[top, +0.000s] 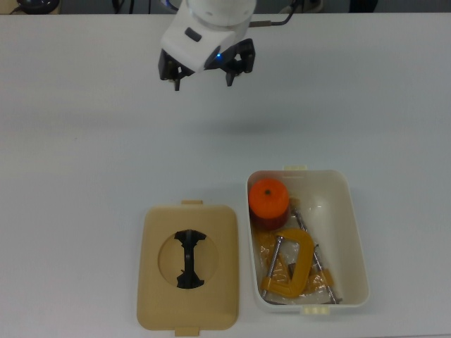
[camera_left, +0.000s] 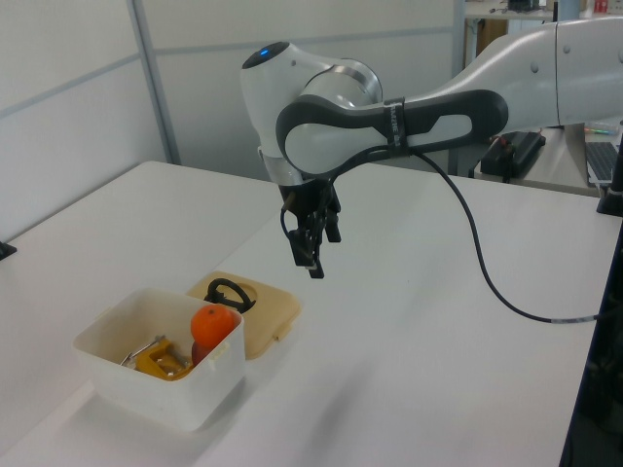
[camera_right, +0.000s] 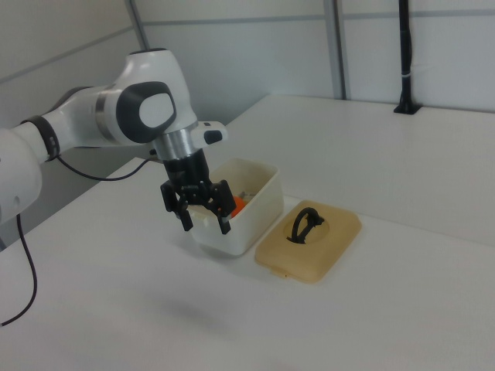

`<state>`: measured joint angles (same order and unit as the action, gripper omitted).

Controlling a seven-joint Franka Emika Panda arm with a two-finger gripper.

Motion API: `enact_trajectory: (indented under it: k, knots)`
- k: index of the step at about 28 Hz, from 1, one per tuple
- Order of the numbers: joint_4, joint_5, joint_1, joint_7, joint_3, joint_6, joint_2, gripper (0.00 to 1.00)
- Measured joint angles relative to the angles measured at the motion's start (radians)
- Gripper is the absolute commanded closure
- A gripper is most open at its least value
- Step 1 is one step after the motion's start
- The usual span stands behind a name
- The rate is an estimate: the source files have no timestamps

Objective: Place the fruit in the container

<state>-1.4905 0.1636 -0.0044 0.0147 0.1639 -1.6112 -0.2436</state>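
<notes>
Gripper [top: 202, 77] spread, empty, high above table; mandarin [top: 268, 198] perched atop apple in tub [top: 356, 239]; might roll off.

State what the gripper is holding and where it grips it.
Nothing. The gripper is open and empty above the table; the bright orange mandarin sits in the white plastic tub.

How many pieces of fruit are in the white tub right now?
2. The mandarin sits at the tub's end nearest the hand; beneath it, only a dark red sliver of the apple shows.
</notes>
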Motion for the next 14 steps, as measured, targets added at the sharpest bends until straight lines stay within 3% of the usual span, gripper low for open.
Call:
enact_trajectory:
  k: [14]
  knots:
    - [-0.008,-0.043,-0.065,0.022,-0.001,-0.001,-0.009,0.0]
